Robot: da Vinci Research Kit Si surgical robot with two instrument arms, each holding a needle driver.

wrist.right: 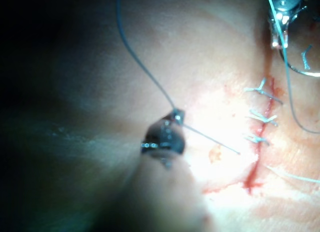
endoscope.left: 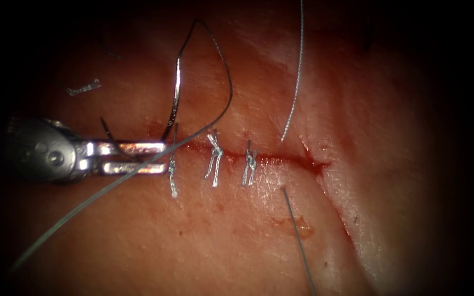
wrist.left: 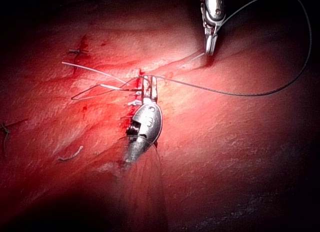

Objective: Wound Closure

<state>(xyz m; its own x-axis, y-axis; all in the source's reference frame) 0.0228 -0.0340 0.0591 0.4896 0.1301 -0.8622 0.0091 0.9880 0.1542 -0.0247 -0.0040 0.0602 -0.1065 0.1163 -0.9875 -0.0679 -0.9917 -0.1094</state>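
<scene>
Closest to the lens in the right wrist view, the right hand (wrist.right: 176, 115) is clenched on the thread (wrist.right: 140, 61) at its very tip. One strand climbs away from it, and a short free end reaches toward the cut (wrist.right: 257, 162). In the endoscope view the left hand (endoscope.left: 157, 157) comes in from the left and lies along the left end of the cut (endoscope.left: 286, 159). Its two jaws are closed, and they grasp the curved needle. The thread (endoscope.left: 229, 93) crosses over them on a slant. The curved needle (endoscope.left: 175, 93) stands in the left hand's jaws, at the left end of the cut. Its bright body arcs up and away from the tissue (endoscope.left: 237, 235), and its lower part runs into the jaws. The pointed end shows on their far side. From the needle's top the thread loops round to the right and runs down past the left hand. Three knotted stitches (endoscope.left: 214, 156) span the cut, and red fluid (endoscope.left: 316, 164) pools at its right end. A cut end of thread (endoscope.left: 83, 87) lies on the tissue well above the left hand.
</scene>
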